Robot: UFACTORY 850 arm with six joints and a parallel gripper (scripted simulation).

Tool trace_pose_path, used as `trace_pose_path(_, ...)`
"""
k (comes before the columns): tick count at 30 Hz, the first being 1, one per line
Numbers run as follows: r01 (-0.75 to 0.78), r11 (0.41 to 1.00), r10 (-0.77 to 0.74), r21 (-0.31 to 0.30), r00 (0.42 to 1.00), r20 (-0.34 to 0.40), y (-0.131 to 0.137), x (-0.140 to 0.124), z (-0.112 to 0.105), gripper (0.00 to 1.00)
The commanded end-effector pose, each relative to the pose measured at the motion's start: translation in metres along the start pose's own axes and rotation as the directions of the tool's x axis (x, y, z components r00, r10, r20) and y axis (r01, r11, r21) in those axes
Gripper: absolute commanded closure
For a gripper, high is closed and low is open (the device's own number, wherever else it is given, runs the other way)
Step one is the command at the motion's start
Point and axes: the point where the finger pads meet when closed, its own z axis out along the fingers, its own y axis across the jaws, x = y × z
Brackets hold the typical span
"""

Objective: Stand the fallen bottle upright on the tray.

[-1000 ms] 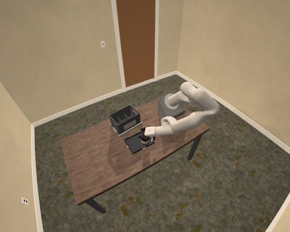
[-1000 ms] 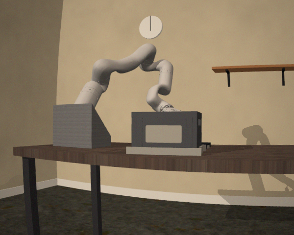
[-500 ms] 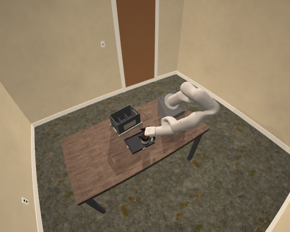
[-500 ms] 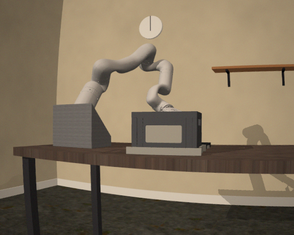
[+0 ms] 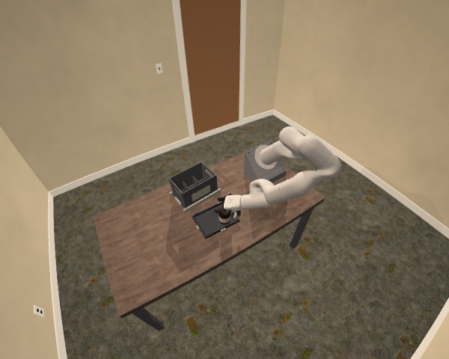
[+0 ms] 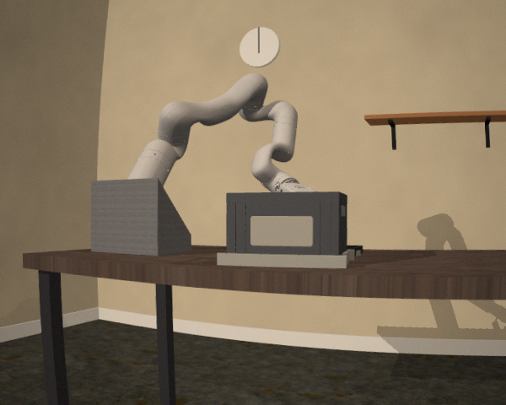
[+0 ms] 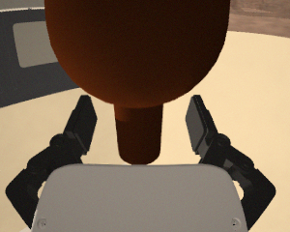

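The brown bottle stands on the dark tray on the table. In the wrist view the bottle fills the upper frame, its neck pointing toward the camera between the fingers. My gripper is open; both black fingers stand clear of the neck on either side, with gaps visible. In the top view my gripper sits right over the bottle. In the exterior view the crate hides the bottle and my fingers; only my wrist shows above it.
The dark grey crate stands on a pale slab just behind the tray, close to my wrist; it also shows in the exterior view. The grey arm base is at the table's far right end.
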Motion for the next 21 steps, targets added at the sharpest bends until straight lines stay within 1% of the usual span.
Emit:
trace_pose_path(1,-0.001,1.0,0.001,-0.001,1.0,0.001,0.0,-0.006,-0.002,0.0)
trace_pose_path(4,-0.001,1.0,0.001,-0.001,1.0,0.001,0.0,-0.007,-0.003,0.0)
trace_pose_path(19,-0.001,1.0,0.001,-0.001,1.0,0.001,0.0,-0.039,-0.014,0.0)
trace_pose_path(21,-0.001,1.0,0.001,-0.001,1.0,0.001,0.0,-0.039,-0.014,0.0)
